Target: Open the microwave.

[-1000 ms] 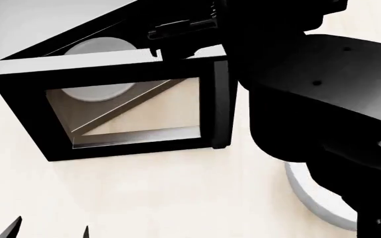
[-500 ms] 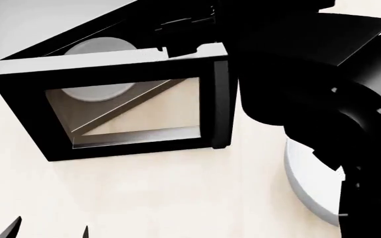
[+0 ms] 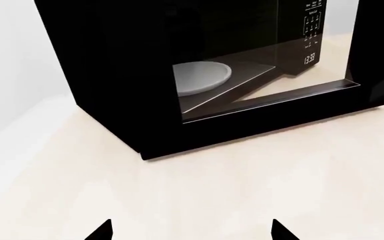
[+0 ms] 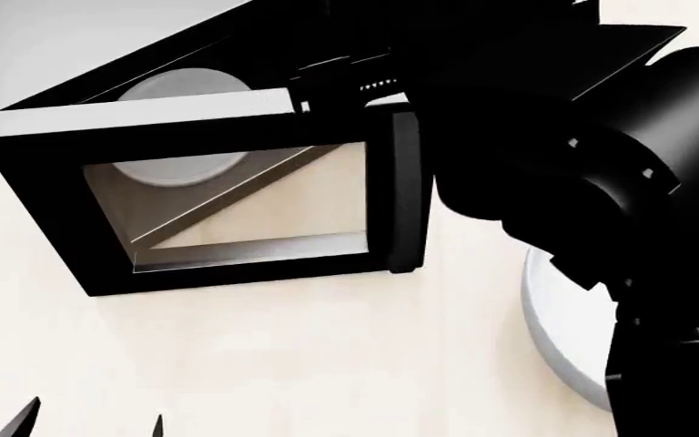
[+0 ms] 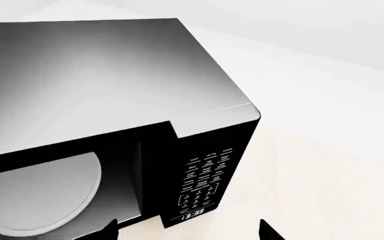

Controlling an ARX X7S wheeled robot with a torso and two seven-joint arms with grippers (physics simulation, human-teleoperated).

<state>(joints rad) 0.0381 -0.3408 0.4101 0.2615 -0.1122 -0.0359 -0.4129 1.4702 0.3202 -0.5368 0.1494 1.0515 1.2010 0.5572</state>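
Note:
The black microwave stands on a pale table with its door swung open. Through the door's tinted glass window the white turntable plate shows. In the right wrist view the grey top, the open cavity with the plate and the keypad with its clock are visible. My right gripper is open and empty, just off the keypad corner. In the left wrist view the microwave is ahead of my left gripper, which is open, empty and low over the table.
The pale table spreads in front of the door. A white-grey round dish lies at the right, partly hidden by my black right arm. My left gripper's fingertips show at the bottom left of the head view.
My right arm has turned and shifted above the door's top right corner, covering more of it. The door and my left gripper have not moved.

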